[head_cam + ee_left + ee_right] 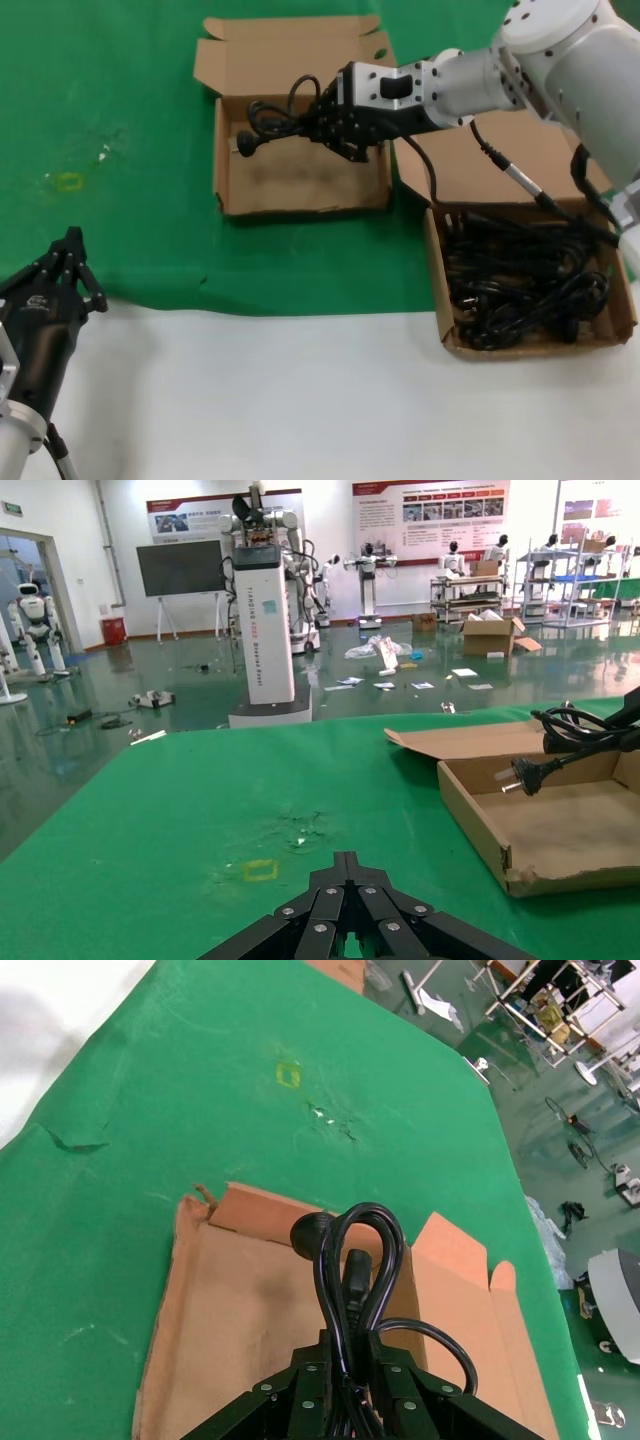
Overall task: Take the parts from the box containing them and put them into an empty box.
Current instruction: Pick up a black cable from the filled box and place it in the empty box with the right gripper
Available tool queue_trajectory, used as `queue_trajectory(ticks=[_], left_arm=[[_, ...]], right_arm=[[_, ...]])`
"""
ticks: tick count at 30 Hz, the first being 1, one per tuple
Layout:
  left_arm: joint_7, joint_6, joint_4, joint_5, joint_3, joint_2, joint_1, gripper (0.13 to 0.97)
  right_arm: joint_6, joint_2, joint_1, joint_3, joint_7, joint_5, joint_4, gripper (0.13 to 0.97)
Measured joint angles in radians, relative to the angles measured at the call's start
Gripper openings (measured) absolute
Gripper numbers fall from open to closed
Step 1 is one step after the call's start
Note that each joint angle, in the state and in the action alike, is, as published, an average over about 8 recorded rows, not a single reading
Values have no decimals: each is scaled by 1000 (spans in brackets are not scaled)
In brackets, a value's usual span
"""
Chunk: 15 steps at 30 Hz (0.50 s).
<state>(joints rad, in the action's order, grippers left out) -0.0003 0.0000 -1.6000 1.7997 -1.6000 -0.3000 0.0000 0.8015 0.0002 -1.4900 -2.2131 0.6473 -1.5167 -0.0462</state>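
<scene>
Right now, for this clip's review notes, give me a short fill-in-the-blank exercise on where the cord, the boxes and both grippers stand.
1. The right gripper is shut on a black ____.
2. That gripper hangs above the ____ box.
3. The box of cords lies on the robot's ____ side.
4. The left gripper holds ____.

Missing words: power cord; empty; right; nothing

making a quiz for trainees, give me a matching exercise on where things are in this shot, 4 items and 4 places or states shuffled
Things:
1. held power cord
2. empty box
3. box of cords
4. left gripper

Places or states:
A. on the robot's right, full of black cable
B. low on the left, at the edge of the green mat
C. hanging from the right gripper
D. under the hanging cord, nothing inside

Pairs: 1-C, 2-D, 3-A, 4-B
</scene>
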Motion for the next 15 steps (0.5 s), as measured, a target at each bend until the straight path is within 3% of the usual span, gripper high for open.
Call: queue_trajectory(ticks=[15], left_arm=[[0, 0, 0, 0, 0, 0, 0, 144]], right_arm=[[-38, 0, 20, -138, 27, -163, -11, 250]])
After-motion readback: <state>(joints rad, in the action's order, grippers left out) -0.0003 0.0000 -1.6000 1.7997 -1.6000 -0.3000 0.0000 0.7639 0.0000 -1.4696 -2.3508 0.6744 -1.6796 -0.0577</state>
